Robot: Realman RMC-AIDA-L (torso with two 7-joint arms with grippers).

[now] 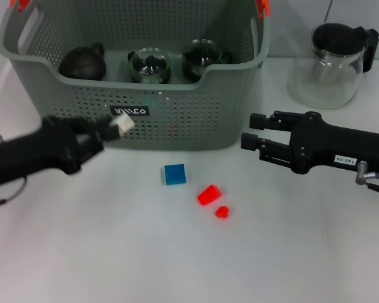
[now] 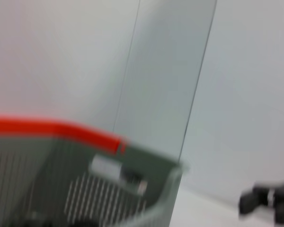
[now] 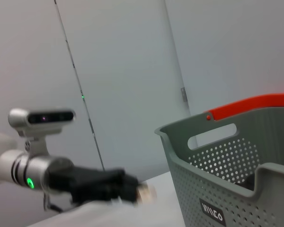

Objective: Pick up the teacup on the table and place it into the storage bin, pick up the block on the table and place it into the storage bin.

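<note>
Before the front wall of the storage bin (image 1: 196,123), just beside its small black label (image 1: 129,112): the left claw (image 1: 114,129), closed narrowly on a small white block (image 1: 124,124). Held clear of the desk (image 1: 82,252), below the bin's rim, outside the bin. Blurred in the head view, so hard to say whether touching the bin wall. Seen also from the right wrist view as a dark arm with a pale thing at the tip of the claw (image 3: 143,191), short of the bin (image 3: 236,156).

To the right of the bin's front corner, near it but apart: the right claw (image 1: 251,130), fingers partly open, gripping nothing, pointing towards the bin.

Inside the bin, along its back: a dark teapot (image 1: 83,63) on the left side, then two glass vessels, one in the middle (image 1: 150,66) and one on the right side (image 1: 202,58). Impossible to tell which of them counts as a teacup.

On the desk in front of the bin, close to its front wall: a blue block (image 1: 175,173). Farther from the bin and slightly right of it: a red block (image 1: 209,194) and, just beside that, a smaller red piece (image 1: 222,211).

Right of the bin, well apart from its side wall: a glass pitcher (image 1: 325,76) with a black lid, upright.

On the bin's rim: orange clips (image 1: 263,6).
</note>
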